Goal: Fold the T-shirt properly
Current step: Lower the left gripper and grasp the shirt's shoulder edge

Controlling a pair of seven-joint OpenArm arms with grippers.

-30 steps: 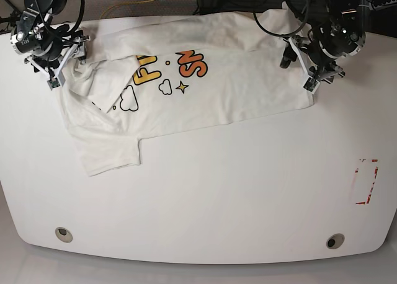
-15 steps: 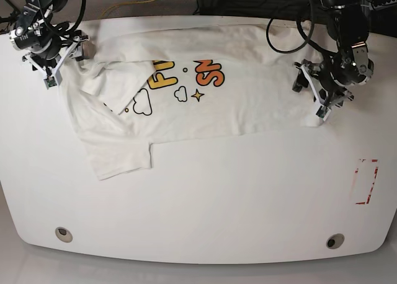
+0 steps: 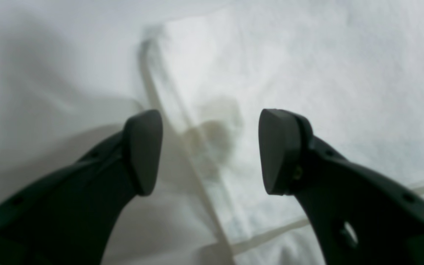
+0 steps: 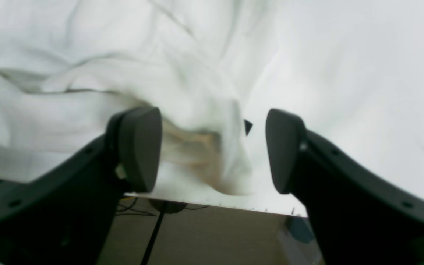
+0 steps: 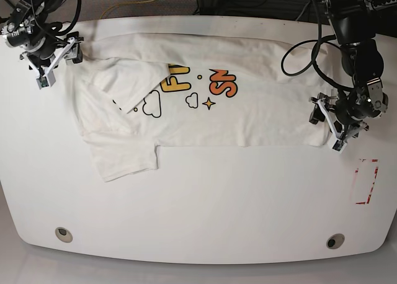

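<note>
Base view: our white printed cotton T-shirt [image 5: 205, 104] lies lengthwise between both grippers.
Left gripper [image 5: 330, 128] and right gripper [image 5: 57, 59] gape empty at opposite ends.

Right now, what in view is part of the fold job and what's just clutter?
Job:
- T-shirt, spread on the table, one sleeve flipped over the print
- left end effector, open at the shirt's hem corner
- right end effector, open at the shirt's other end

Lying about:
- red-marked rectangle on the table
- two round table grommets
- cables
</note>
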